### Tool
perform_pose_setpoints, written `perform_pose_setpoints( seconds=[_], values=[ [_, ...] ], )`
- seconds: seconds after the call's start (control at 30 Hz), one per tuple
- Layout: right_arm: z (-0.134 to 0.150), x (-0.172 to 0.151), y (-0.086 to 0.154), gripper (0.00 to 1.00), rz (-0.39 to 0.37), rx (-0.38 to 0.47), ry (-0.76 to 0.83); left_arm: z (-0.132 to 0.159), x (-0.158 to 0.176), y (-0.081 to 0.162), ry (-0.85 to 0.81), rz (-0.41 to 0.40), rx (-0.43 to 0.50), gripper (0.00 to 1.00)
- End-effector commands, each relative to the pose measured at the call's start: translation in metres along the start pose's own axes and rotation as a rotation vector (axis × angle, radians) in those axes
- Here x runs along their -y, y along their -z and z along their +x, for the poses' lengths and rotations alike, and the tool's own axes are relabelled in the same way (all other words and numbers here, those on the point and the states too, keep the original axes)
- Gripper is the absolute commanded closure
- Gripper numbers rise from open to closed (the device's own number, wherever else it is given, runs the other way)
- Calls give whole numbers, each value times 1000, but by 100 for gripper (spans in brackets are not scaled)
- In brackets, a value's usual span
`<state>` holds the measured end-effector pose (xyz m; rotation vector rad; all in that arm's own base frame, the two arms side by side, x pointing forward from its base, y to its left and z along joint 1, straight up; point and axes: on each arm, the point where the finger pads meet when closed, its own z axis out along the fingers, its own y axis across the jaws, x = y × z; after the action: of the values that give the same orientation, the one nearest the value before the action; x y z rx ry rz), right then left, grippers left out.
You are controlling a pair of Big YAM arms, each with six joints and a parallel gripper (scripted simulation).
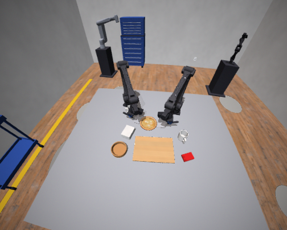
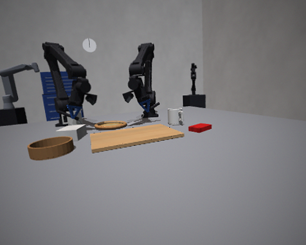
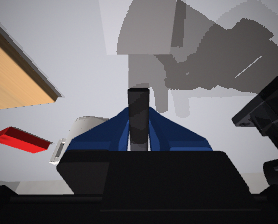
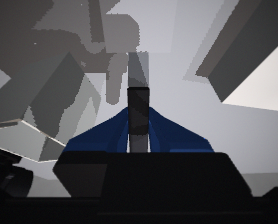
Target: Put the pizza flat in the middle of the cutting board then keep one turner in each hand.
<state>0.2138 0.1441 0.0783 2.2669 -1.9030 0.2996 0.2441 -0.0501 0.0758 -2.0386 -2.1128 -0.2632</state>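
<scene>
The pizza (image 1: pixel 148 123) lies flat on the table just behind the wooden cutting board (image 1: pixel 154 148), between my two arms; it also shows in the exterior view (image 2: pixel 110 124). My left gripper (image 1: pixel 168 118) stands at the pizza's side near the mug and is shut on a dark turner handle (image 3: pixel 138 117). Its grey blade (image 3: pixel 150 35) reaches down toward the table. My right gripper (image 1: pixel 131 112) stands at the pizza's other side and is shut on its own turner (image 4: pixel 138 112). Both blades (image 2: pixel 136 120) (image 2: pixel 86 121) slope down toward the pizza's rim. I cannot tell whether they touch it.
A white box (image 1: pixel 127 131) and a round wooden bowl (image 1: pixel 119 149) lie on the right arm's side of the board. A white mug (image 1: pixel 183 135) and a red block (image 1: pixel 187 156) lie on the left arm's side.
</scene>
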Motion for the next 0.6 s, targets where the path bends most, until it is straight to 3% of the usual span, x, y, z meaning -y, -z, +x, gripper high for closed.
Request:
perform_pose_setpoints(
  seconds=[0.0, 0.57],
  values=[
    [-4, 6, 9, 94, 33, 29, -6, -12, -18, 19, 19, -35, 26, 94],
    [-4, 5, 9, 94, 33, 29, -5, -31, -17, 19, 20, -37, 26, 94]
  ],
)
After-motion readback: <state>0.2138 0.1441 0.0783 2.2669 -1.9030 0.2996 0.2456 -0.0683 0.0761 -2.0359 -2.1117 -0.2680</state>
